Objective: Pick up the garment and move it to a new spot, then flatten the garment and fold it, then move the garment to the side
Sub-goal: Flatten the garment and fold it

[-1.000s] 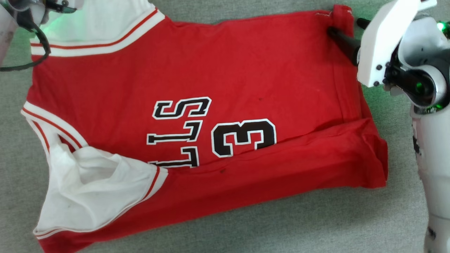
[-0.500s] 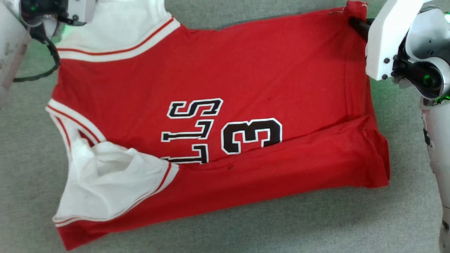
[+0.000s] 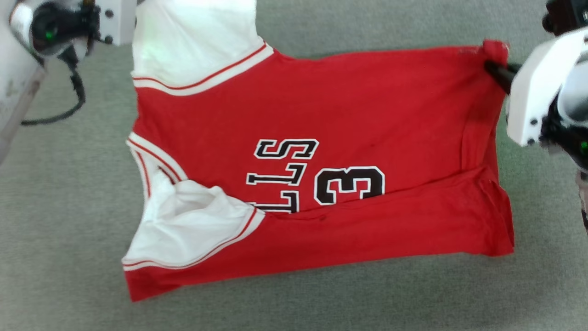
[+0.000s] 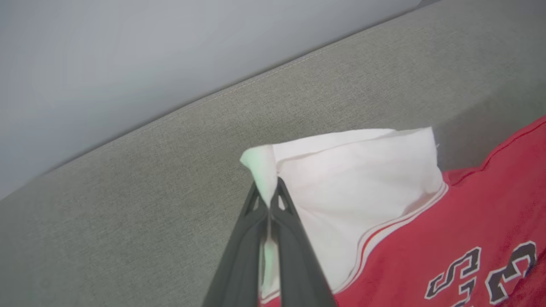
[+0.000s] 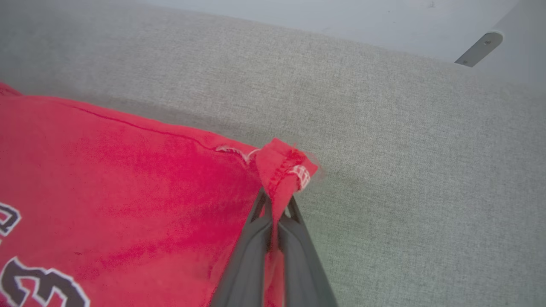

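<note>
The garment [image 3: 330, 110], a red jersey with white sleeves and black lettering, lies spread on grey fabric, its near long edge folded over the number. My left gripper [image 4: 268, 194] is shut on the far white sleeve's corner [image 4: 260, 164]; its white wrist housing [image 3: 110, 20] sits at the head view's upper left. My right gripper [image 5: 276, 204] is shut on the far red hem corner [image 5: 283, 164], seen in the head view at the upper right [image 3: 496, 69]. The near sleeve [image 3: 188, 230] lies crumpled at the lower left.
Grey upholstery [image 3: 321, 303] surrounds the garment on all sides. A pale wall [image 4: 128, 51] rises behind the cushion's back edge. A grey metal bracket [image 5: 477, 49] sits on that wall. A black cable [image 3: 69, 105] loops from the left arm.
The garment sits farther right and lower in the head view, and looks smaller. My left gripper keeps its hold on one far corner; my right has now shut on the other.
</note>
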